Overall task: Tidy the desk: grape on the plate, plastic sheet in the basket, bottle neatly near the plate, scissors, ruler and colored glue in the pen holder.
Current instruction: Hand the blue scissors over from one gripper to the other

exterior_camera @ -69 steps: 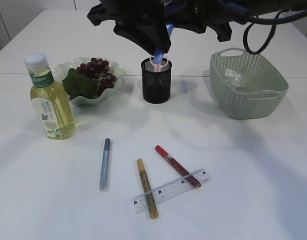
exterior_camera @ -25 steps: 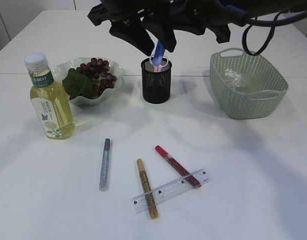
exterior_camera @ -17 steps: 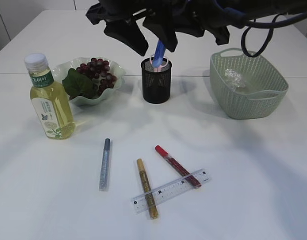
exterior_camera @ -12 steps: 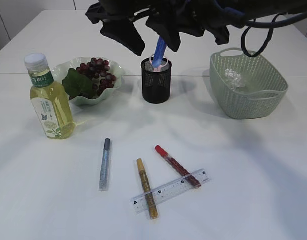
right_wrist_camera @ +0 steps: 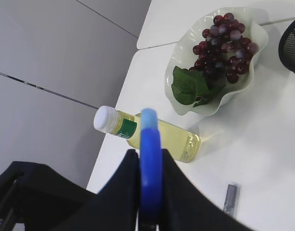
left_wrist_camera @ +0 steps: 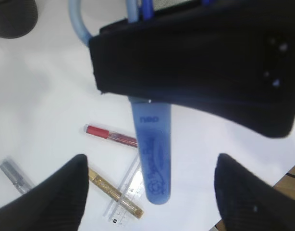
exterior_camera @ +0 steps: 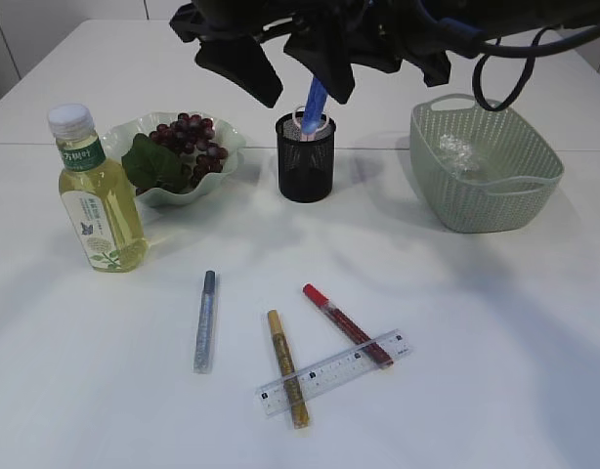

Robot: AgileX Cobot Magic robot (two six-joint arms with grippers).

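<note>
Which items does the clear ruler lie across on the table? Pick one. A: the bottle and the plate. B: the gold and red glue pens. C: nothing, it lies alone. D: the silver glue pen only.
B: in the exterior view the ruler crosses over the gold glue pen and the red glue pen, while the silver glue pen lies apart.

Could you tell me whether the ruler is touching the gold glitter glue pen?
Touching. The exterior view shows the clear ruler lying across the gold glitter glue pen, overlapping its lower half; the left wrist view shows the same crossing.

Black mesh pen holder, matt
</note>
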